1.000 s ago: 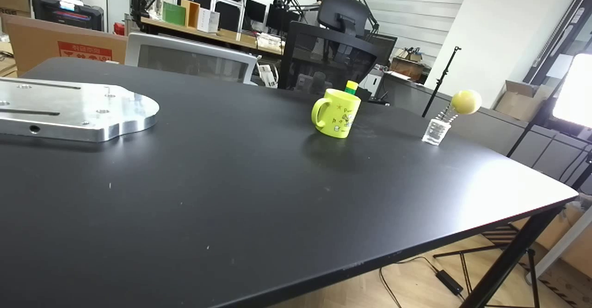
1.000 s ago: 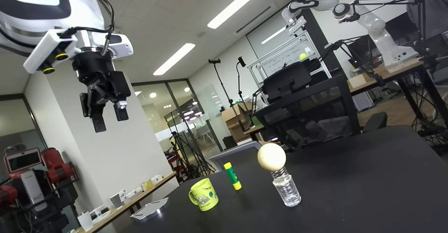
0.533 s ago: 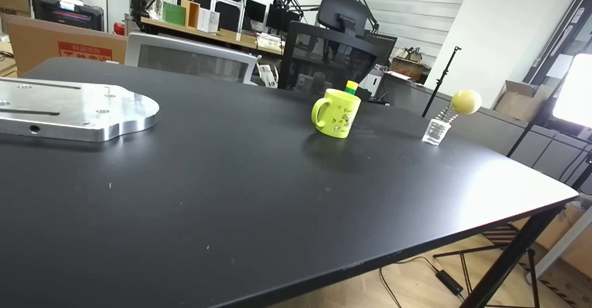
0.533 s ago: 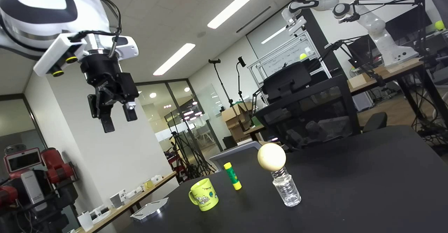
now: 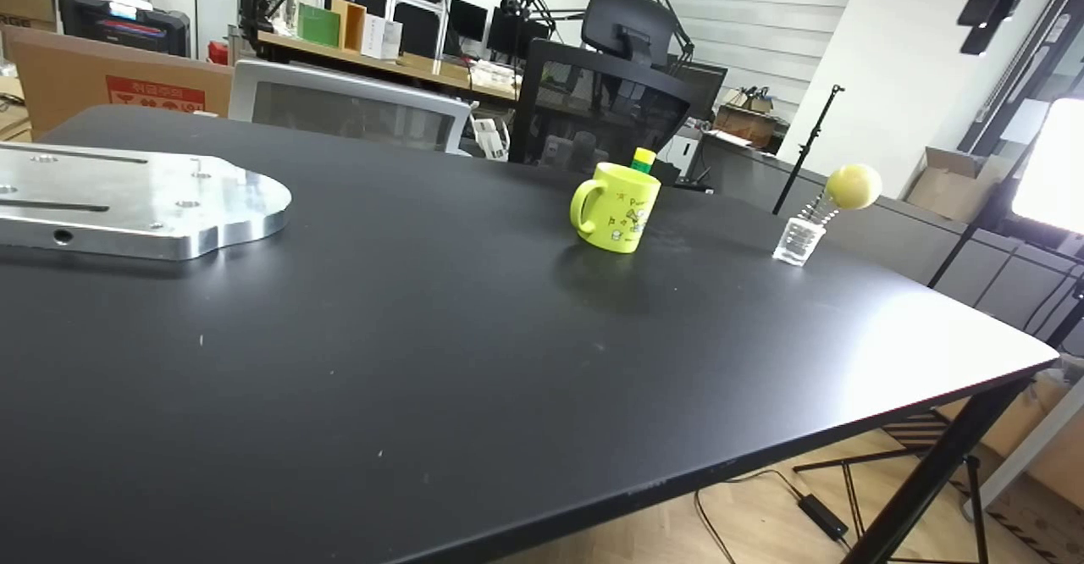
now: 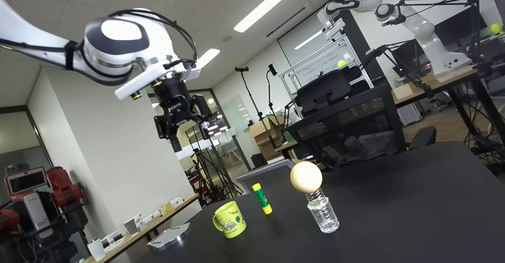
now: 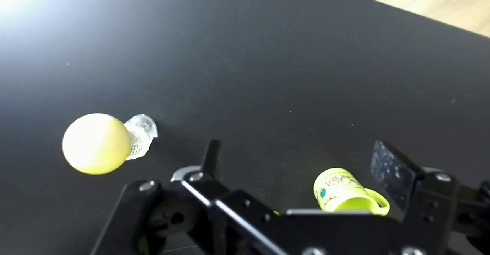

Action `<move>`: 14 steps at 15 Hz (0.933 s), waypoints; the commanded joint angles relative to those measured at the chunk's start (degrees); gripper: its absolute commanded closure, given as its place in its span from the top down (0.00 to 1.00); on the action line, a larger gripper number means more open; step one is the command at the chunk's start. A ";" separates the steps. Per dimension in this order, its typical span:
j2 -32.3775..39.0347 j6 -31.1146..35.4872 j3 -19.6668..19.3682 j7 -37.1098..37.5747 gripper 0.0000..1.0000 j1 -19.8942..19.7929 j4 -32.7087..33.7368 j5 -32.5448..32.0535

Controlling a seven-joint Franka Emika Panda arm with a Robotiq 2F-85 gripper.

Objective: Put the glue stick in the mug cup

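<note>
Black and wide, the table [image 6: 394, 207] lies well below the gripper [image 6: 191, 138], with a dark mesh chair [image 6: 347, 124] behind it. The gripper hangs in the air with its fingers [image 7: 392, 172] spread well apart and nothing held between them.

Its target, the glue stick [image 6: 262, 198], is below the fingertips and well apart from them, standing on end on the table. Its long axis runs up and down, roughly the way the fingers point. I judge the coming move to turn on this: a descent with one finger passing on each side of the stick.

Also below the gripper, near the stick but not touching it, is the mug cup [image 6: 230, 220]. In the wrist view it shows between the fingers, closer to one of them, so that finger could knock it. The stick is mostly hidden there behind the gripper's linkage; a yellow speck [image 7: 276, 213] may be its cap. Outside the opposite finger is a pale ball [image 7: 95, 144] over a clear bottle [image 7: 143, 126].

Slim and round, the stick is green with yellow at both ends; any print is too small to read.
</note>
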 commanded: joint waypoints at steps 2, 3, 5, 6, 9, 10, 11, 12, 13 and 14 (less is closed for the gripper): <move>14.50 -0.97 3.14 0.09 1.00 -0.93 15.16 -0.24; 16.79 -1.17 3.98 0.46 1.00 -1.04 17.81 -0.34; 20.98 -1.49 5.49 1.78 1.00 -1.08 22.89 -1.24; 23.09 -1.64 6.19 2.30 1.00 -1.01 25.44 -1.79; 28.95 -3.09 7.74 4.21 1.00 -0.62 33.32 -3.75; 30.49 -4.45 8.02 5.34 1.00 -0.44 35.70 -4.58; 31.11 -6.23 8.26 5.97 1.00 -0.46 37.01 -5.14; 27.97 -2.21 9.05 3.38 1.00 -1.45 31.04 -4.05; 29.22 -3.41 9.25 3.98 1.00 -1.36 32.93 -4.40; 30.00 -4.10 9.32 4.19 1.00 -1.32 34.10 -4.70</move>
